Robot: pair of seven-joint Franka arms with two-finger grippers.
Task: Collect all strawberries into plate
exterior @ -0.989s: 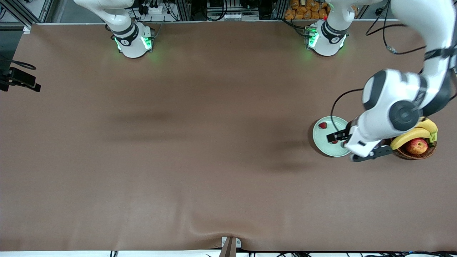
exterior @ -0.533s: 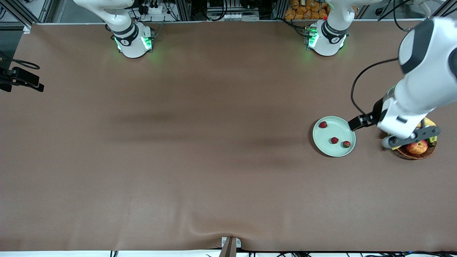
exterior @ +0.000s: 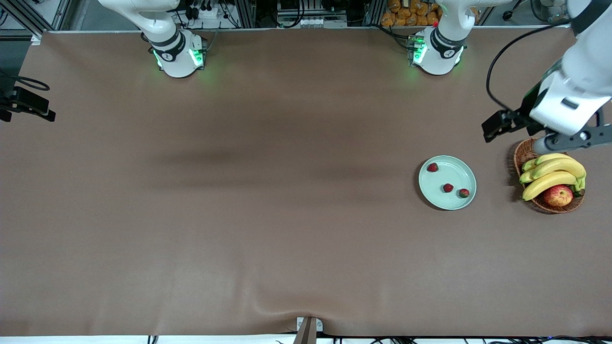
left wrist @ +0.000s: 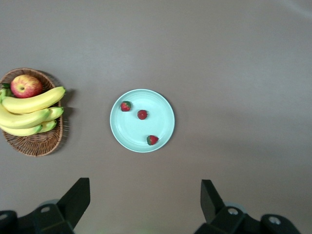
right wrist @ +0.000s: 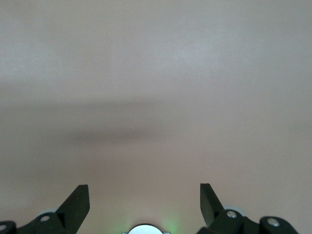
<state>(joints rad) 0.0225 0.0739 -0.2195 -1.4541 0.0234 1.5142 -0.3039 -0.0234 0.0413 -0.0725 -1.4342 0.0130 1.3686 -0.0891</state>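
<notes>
The pale mint plate [exterior: 437,191] [left wrist: 131,131] lies on the brown table beside the basket. Three strawberries rest in it: one [exterior: 432,167] [left wrist: 152,140] near the rim toward the robots' bases, one [exterior: 448,188] [left wrist: 142,114] near the middle, and one with a green cap [exterior: 464,193] [left wrist: 126,106] beside it. My left gripper [exterior: 571,137] [left wrist: 145,181] hangs high over the table by the basket, open and empty. My right gripper [right wrist: 144,186] is open and empty over bare table close to its own base, at the far left edge of the front view. The right arm waits.
A wicker basket [exterior: 525,153] [left wrist: 34,141] holds bananas [exterior: 552,174] [left wrist: 29,109] and a red-yellow apple [exterior: 558,195] [left wrist: 25,86] at the left arm's end. My black right gripper with its cable [exterior: 26,102] juts in at the right arm's end. The cloth bulges near the front edge [exterior: 267,306].
My left arm has risen, uncovering plate and basket. Its gripper stays open. The strawberries have not moved.
</notes>
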